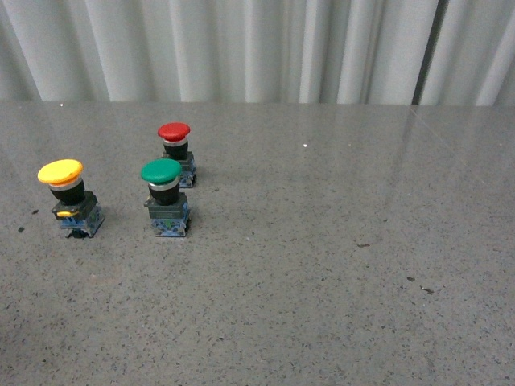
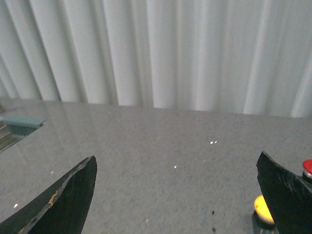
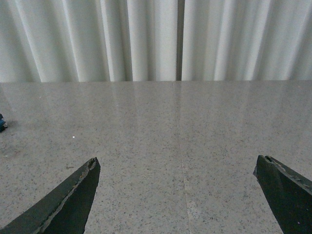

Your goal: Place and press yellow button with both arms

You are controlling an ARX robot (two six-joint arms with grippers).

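The yellow button (image 1: pixel 67 197) stands upright at the left of the grey speckled table, with a yellow cap, black body and blue base. In the left wrist view its yellow cap (image 2: pixel 262 208) shows partly hidden behind one finger. My left gripper (image 2: pixel 176 165) is open and empty, above the table, with the button beside one fingertip. My right gripper (image 3: pixel 176 163) is open and empty over bare table. Only a bit of my left arm shows in the front view, at the lower left edge.
A green-capped button (image 1: pixel 166 197) stands right of the yellow one, and a red-capped button (image 1: pixel 176 153) stands behind it; the red cap (image 2: pixel 307 166) shows at the edge of the left wrist view. White curtains hang behind the table (image 1: pixel 338 265). A grey-green box (image 2: pixel 22 123) sits at the table's side.
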